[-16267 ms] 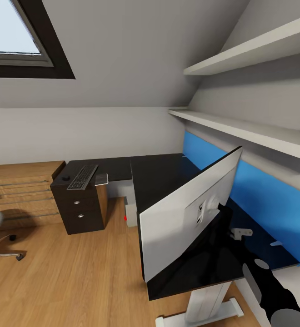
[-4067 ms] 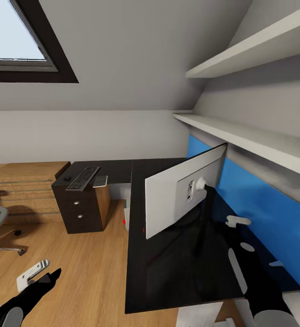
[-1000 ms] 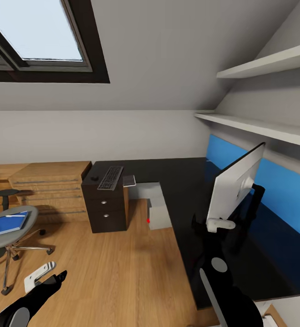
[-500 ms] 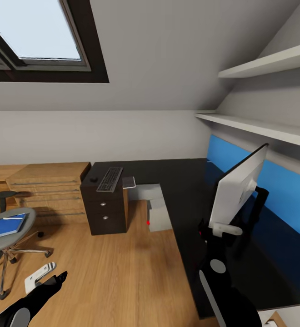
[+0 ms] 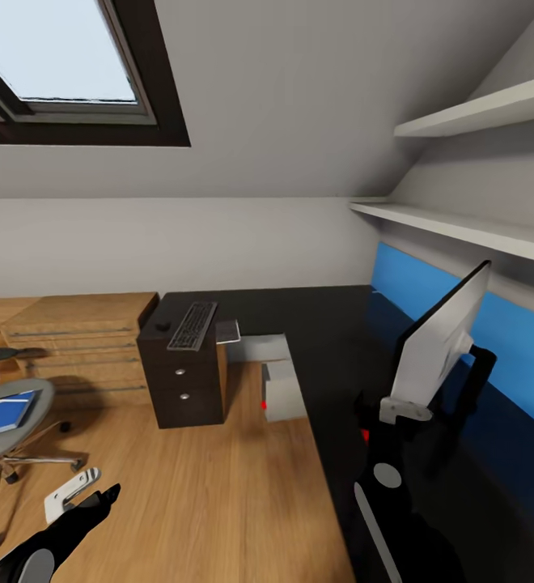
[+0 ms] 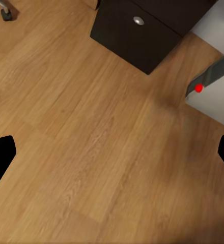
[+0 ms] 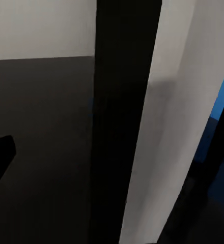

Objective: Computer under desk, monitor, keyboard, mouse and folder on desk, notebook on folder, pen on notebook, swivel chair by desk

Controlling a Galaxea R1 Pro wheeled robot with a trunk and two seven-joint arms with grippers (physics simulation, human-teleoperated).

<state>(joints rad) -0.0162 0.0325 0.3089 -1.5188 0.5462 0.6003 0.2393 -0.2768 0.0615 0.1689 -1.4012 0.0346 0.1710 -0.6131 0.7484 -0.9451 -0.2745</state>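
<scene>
Two hands are in play. The right hand (image 5: 398,410) sits at the lower edge of the monitor (image 5: 437,344), and it looks to be gripping that edge, though I cannot tell for sure whether its fingers are pressed on it. The left hand (image 5: 73,495) hangs spread and empty over the floor (image 5: 202,486).

The step, as I judge it, is turning the monitor to face out from the blue back panel (image 5: 493,340). It stands on the surface (image 5: 332,340) near the right edge, its white back toward the blue panel. To do it well, swing the screen slowly about its stem, keep the base flat, and let go only once it stands steady.

Across the surface, the keyboard (image 5: 192,325) lies at the far left end above the dark drawers (image 5: 182,385), with the mouse (image 5: 163,325) just beside it. The computer (image 5: 283,394) stands on the floor by the surface's near edge. The chair (image 5: 4,429) is well apart at the left, the folder (image 5: 0,413) on its seat. Overhead are a skylight (image 5: 65,57) and white shelves (image 5: 461,231).
</scene>
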